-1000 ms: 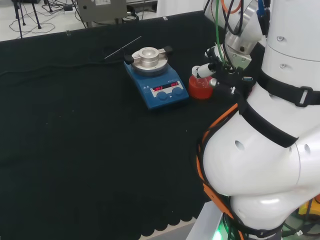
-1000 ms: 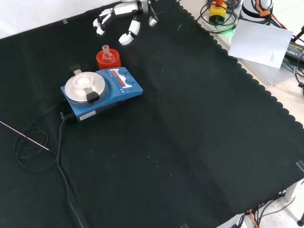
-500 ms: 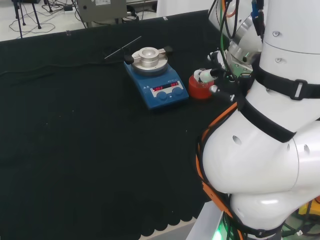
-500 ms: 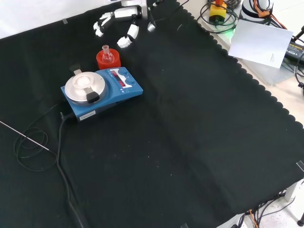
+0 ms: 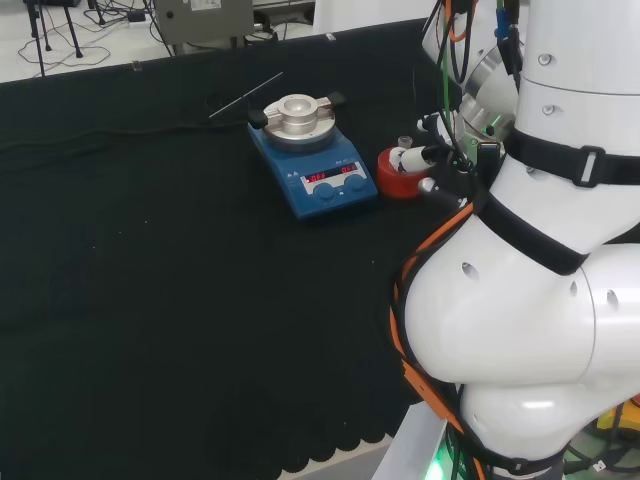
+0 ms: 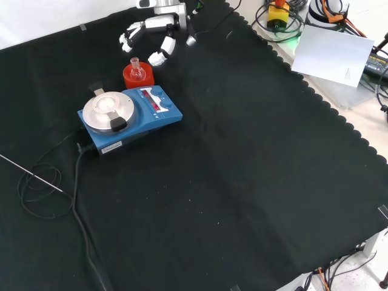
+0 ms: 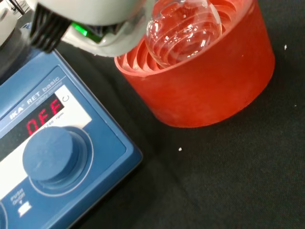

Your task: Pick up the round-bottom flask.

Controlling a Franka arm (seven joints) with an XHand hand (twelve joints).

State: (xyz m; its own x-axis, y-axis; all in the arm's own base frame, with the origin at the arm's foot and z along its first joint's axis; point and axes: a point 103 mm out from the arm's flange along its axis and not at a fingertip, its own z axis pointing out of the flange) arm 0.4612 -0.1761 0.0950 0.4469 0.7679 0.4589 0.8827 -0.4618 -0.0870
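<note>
On the black cloth [image 6: 242,157], going left to right in the front view, you get a thin metal rod [image 6: 27,173] and a loop of black cable [image 6: 42,188], then the blue stirrer plate [image 6: 130,115] with its round silver top. Right behind that, touching or almost touching its far edge, is the red ribbed stand [image 6: 138,77] with the round-bottom flask [image 6: 137,68] sitting upright in it, neck up. The hand [image 6: 154,33] hangs just past the stand, fingers spread and relaxed, holding nothing, with a fingertip close to the flask but apart from it.

Over in the head view the order flips a bit: stirrer plate [image 5: 312,165] on the left, red stand [image 5: 397,175] just to its right, and the hand [image 5: 425,160] right up against the stand's right side, half tucked behind the big white arm [image 5: 530,300]. You can barely make out the flask neck [image 5: 404,142] there.

Wrist view is the good one for the glass: the clear flask bulb [image 7: 183,26] nests in the stand's ribbed cup [image 7: 209,81] and looks empty, with the stirrer's blue knob [image 7: 52,155] beside it.
</note>
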